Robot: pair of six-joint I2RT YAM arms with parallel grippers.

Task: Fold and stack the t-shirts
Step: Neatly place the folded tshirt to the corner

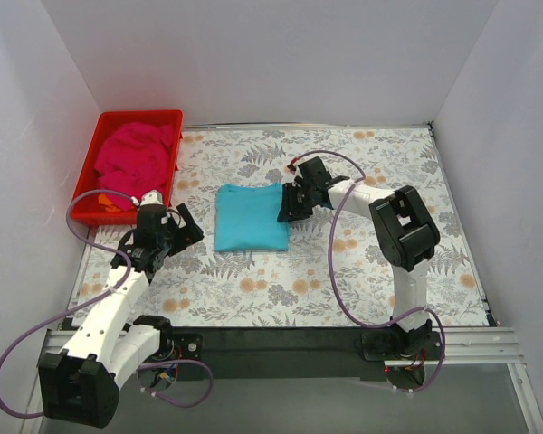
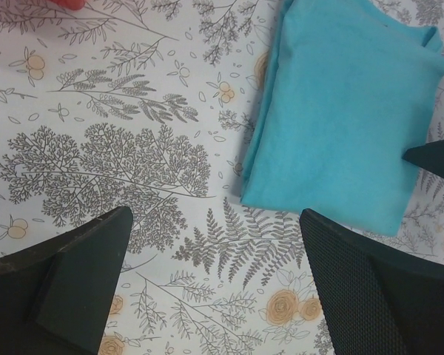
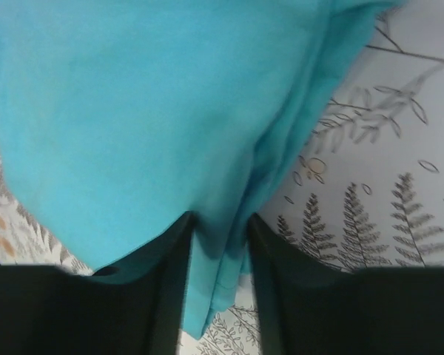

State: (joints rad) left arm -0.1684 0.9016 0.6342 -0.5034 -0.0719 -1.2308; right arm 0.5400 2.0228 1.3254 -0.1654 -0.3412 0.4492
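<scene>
The turquoise-blue t-shirt (image 1: 251, 217) lies folded into a rectangle on the floral table, near the middle. It also shows in the left wrist view (image 2: 348, 118) and the right wrist view (image 3: 148, 103). My right gripper (image 1: 288, 206) is at the shirt's right edge, its jaws closing on the layered cloth edge (image 3: 220, 222). My left gripper (image 1: 185, 226) is open and empty, just left of the shirt, over bare table (image 2: 214, 222). The magenta-pink t-shirt (image 1: 136, 154) lies crumpled in the red tray (image 1: 167, 117) at the back left.
The red tray stands against the left wall, just behind my left gripper. White walls close in the table on the left, back and right. A small orange thing (image 1: 109, 203) lies in the tray's front corner.
</scene>
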